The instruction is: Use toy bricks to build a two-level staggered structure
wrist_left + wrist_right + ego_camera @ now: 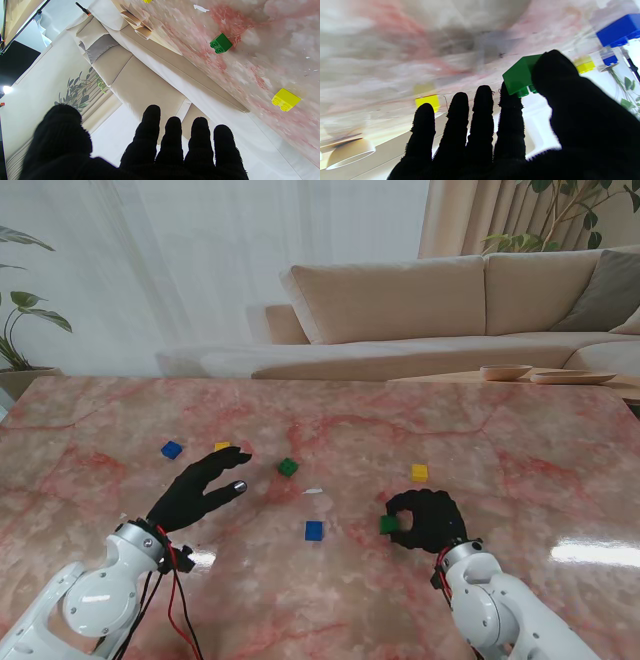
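A green brick is pinched between the thumb and forefinger of the right hand, low over the pink marble worktop. Taking that brick as the mark, a blue brick lies near its left, a yellow brick just beyond it, and a second green brick farther left. The left hand hovers released, fingers spread, holding nothing, well to the left.

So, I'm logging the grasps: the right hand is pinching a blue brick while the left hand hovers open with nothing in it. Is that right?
Not quite: the brick in the right hand is green, not blue. The right wrist view shows it pinched between thumb and index finger; the stand view agrees. The blue bricks lie loose on the table. The left hand does hover open with nothing in it.
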